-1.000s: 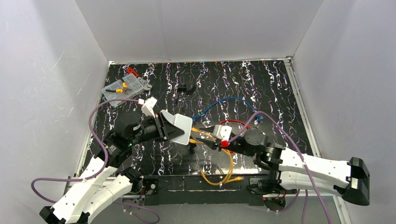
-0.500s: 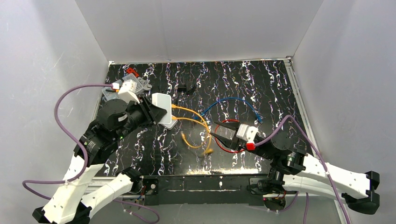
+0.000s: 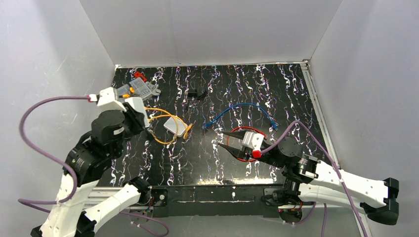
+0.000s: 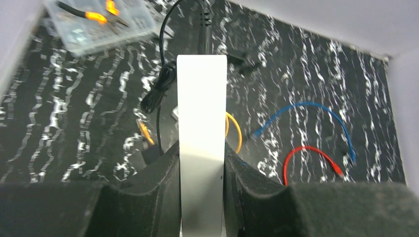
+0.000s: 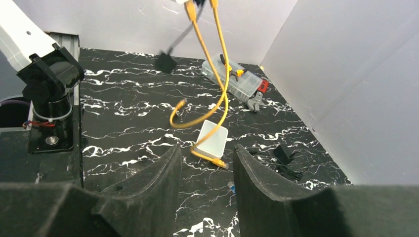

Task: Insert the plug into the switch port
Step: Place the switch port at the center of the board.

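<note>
Since a second ago, the left arm has swung away from the middle toward the table's left edge, carrying the switch with it. The right gripper has moved only a little, and its jaws are still parted.

We see the left gripper clamped on the switch's flat faces. It holds the switch edge-on and lifted off the black marbled table, near the left edge. A black cord leaves the switch's far end. We cannot make out the port itself.

Two orange cables hang down from up by the switch; we cannot tell whether they are plugged in. One plug dangles free in the air. The other cable's end lies on the table against a smaller white box, which lies flat left of centre.

The right gripper is open and holds nothing. It hovers over a red cable looped right of centre, toward the near edge. A blue cable curves just beyond the loop. A clear parts case sits in the far-left corner.
</note>
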You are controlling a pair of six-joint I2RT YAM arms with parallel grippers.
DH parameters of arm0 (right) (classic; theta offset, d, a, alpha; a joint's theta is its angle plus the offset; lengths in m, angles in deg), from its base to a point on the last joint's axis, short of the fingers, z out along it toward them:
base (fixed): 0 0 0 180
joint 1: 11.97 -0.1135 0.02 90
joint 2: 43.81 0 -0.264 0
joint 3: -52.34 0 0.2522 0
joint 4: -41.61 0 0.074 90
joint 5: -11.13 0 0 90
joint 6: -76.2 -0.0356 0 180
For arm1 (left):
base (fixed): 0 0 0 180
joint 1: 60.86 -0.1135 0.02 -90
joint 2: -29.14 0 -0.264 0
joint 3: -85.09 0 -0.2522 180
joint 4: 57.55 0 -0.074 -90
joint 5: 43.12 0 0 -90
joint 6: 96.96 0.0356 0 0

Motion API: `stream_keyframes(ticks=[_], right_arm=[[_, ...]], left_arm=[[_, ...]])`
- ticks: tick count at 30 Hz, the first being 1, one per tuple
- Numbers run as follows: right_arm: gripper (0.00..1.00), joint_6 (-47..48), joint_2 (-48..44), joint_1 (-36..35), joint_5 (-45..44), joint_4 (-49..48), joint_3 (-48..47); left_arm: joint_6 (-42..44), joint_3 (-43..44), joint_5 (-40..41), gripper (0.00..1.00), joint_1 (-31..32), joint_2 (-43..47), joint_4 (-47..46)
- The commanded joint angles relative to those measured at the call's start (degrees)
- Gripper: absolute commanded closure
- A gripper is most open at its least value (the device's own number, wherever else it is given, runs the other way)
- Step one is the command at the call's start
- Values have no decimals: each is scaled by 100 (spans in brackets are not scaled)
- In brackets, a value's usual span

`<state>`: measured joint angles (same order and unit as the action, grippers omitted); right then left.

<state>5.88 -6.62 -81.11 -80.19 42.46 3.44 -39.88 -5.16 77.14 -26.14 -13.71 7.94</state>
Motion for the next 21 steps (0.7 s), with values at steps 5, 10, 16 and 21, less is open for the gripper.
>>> stream_keyframes(ticks=[5, 10, 16, 21], right_arm=[[51, -117, 233, -29, 358, -265, -256], [51, -148, 349, -37, 462, -279, -305], [52, -188, 421, -33, 508, -296, -279], [52, -257, 415, -42, 580, -334, -202]], left_arm=[[-159, 742, 2080, 100, -4, 250, 1111], [-280, 678, 2626, 100, -2, 341, 1456], [-627, 299, 2579, 100, -9, 183, 1546], [-1125, -160, 2405, 100, -13, -187, 1511]])
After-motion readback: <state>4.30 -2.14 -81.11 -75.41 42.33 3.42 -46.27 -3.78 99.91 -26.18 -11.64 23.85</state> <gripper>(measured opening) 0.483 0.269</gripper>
